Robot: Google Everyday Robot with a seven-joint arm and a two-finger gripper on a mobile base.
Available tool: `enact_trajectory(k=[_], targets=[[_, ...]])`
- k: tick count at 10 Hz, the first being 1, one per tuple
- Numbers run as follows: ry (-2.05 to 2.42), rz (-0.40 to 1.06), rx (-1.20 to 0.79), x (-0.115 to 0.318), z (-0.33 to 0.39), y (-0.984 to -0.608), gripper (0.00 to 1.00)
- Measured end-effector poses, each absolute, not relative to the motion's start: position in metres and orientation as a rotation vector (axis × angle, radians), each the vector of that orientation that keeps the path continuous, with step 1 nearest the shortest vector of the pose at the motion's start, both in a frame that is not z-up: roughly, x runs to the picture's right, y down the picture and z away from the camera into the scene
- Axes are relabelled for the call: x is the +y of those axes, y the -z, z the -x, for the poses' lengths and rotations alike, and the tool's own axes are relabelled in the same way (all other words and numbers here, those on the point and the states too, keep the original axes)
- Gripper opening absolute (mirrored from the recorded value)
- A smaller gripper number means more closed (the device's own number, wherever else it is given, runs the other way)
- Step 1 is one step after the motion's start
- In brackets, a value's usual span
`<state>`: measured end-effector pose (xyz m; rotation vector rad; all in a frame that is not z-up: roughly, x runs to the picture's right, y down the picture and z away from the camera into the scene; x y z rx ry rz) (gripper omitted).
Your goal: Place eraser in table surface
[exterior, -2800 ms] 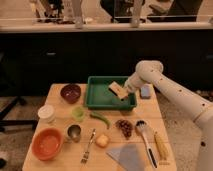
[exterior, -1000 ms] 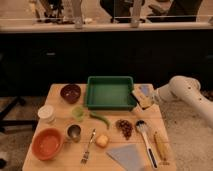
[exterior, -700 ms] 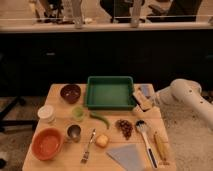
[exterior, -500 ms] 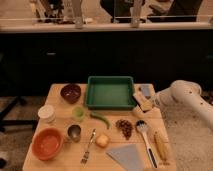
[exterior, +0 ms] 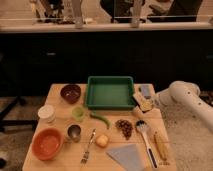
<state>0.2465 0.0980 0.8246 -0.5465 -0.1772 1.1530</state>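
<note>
The hand (exterior: 151,102) has been carried out of the green tray (exterior: 110,93) to the tabletop's (exterior: 60,120) right edge, arm pulled back to the right. The eraser (exterior: 143,102) is seen at the hand, low over or on the wood just right of the tray; contact cannot be told. Whether the hand is clamped or released cannot be told. Risk judged: so near the edge, an early release or a nudge on retreat could tip the eraser off.

gripper (exterior: 150,102) low, arm bent
</note>
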Motion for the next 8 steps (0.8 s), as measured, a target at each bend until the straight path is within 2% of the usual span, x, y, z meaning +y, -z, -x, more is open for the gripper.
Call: enact_trajectory(k=[8], targets=[[-1.182,0.559,-0.175,0.09,-0.258,-0.84,0.0]])
